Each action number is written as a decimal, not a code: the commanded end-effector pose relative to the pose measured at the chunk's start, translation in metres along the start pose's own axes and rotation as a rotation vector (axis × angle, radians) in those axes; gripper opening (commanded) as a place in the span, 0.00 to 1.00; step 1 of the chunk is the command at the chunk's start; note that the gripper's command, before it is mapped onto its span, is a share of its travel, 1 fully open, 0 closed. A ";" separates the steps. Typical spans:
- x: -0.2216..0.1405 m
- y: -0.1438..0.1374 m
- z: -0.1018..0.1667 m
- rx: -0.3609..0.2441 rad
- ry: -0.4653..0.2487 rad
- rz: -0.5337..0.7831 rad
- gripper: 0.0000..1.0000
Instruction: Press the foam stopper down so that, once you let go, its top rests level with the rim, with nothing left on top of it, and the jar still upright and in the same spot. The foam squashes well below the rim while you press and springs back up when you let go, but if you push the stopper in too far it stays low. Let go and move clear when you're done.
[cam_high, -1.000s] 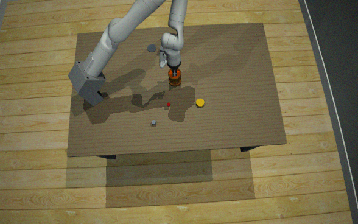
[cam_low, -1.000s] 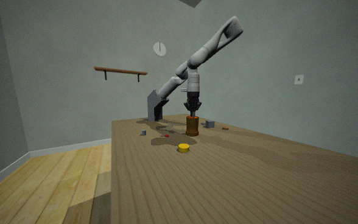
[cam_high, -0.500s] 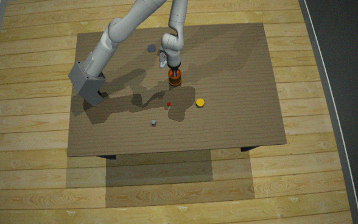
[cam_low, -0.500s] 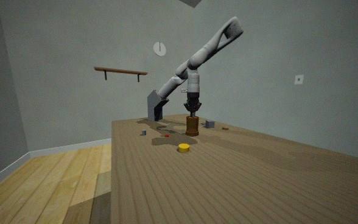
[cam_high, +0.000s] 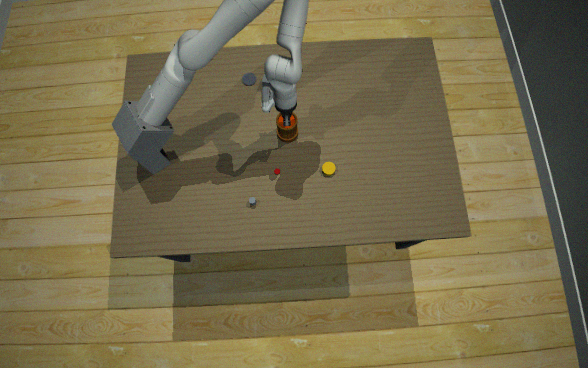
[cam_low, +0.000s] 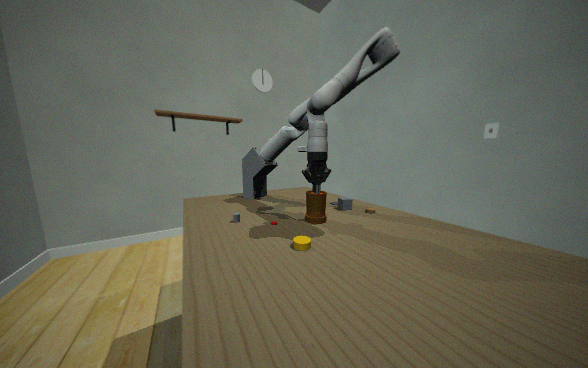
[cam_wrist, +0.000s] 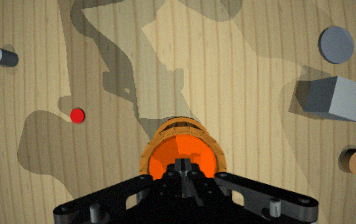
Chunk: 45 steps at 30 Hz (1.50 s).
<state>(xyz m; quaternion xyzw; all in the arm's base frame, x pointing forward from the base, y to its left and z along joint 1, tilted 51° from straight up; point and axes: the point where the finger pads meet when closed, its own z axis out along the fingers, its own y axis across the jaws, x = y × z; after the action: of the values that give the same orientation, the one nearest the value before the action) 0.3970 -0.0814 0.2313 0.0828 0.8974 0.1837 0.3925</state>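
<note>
wooden counter (cam_high: 400, 200) stands on a plank floor (cam_high: 60, 300), with grey walls behind. orange jar (cam_low: 315, 207) stands upright near the counter's middle. pincer (cam_low: 316, 189) points straight down, fingers pressed together, holding nothing, tips inside the jar mouth. in the wrist view the tips touch the orange foam stopper (cam_wrist: 172, 155), which sits below the rim. yellow disc (cam_high: 328, 168), small red dot (cam_high: 277, 171) and small grey cylinder (cam_high: 252, 201) lie apart from the jar. grey disc (cam_high: 249, 79) lies beyond it.
</note>
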 end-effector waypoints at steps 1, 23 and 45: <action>0.000 0.000 0.000 0.000 0.001 0.000 0.00; 0.000 0.000 0.000 0.000 0.001 0.000 0.00; 0.000 0.000 -0.004 0.000 0.001 0.000 0.00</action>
<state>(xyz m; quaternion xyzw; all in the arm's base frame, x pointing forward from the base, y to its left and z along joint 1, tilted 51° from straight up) 0.3951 -0.0820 0.2326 0.0827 0.8976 0.1841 0.3918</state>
